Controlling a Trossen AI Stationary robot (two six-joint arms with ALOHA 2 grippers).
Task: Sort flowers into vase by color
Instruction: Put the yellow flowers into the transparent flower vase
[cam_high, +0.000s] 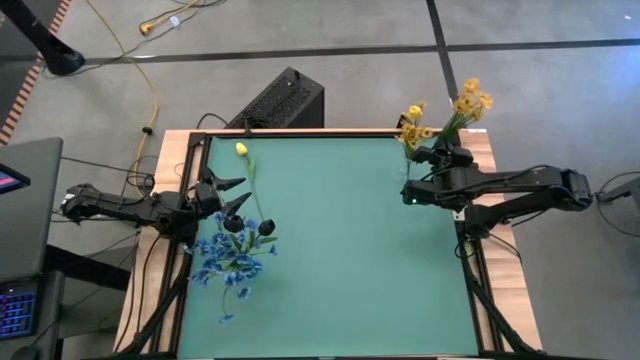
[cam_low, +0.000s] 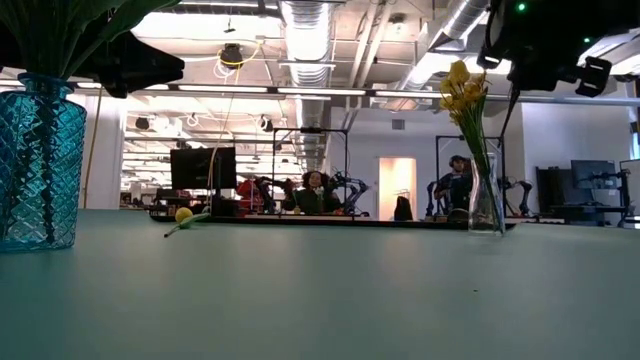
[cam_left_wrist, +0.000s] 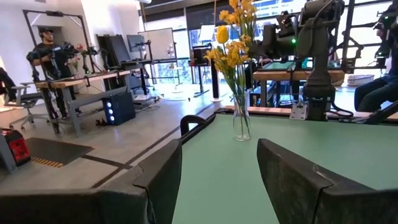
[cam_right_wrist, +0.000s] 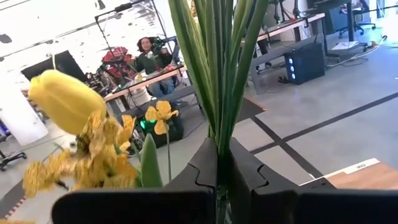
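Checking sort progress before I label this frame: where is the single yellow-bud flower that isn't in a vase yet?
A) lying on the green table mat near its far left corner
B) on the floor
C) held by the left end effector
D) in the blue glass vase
A: the loose yellow-bud flower with a thin green stem lies flat on the green table mat near the far left corner; the open left end effector is empty beside it.
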